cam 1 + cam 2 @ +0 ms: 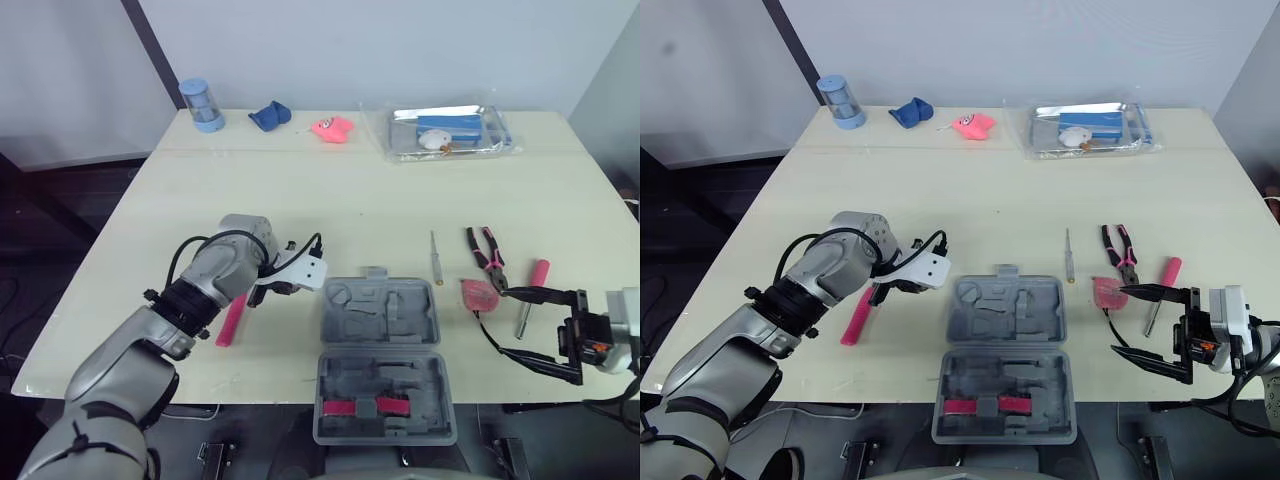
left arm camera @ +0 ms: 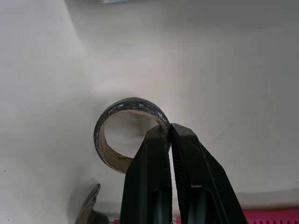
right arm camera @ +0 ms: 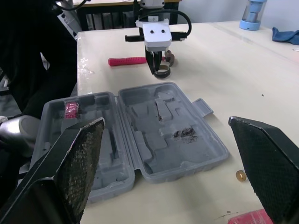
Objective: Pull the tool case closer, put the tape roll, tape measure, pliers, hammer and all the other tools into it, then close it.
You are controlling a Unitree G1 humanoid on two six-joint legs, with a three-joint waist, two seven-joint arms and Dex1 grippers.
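Tape roll's turn: the left gripper (image 2: 169, 128) is clamped on the wall of the tape roll (image 2: 131, 103), on the desk (image 1: 300, 190) just left of the open tool case (image 1: 380, 310). Next, I'd say, lift it across into a recess. The right gripper (image 1: 1120, 320) hangs spread and empty.

Light's pretty bright and even all round, looks like soft overhead room lighting, so the cream table (image 1: 330, 200) has no hard shadows anywhere. There's just a faint smudge of shade around the tape roll (image 2: 133, 105) and in the hollows of the tool case (image 1: 380, 312). The plastic bag (image 1: 445, 130) at the far edge catches some white glare. Beyond the table, the room in the right wrist view goes properly dark.
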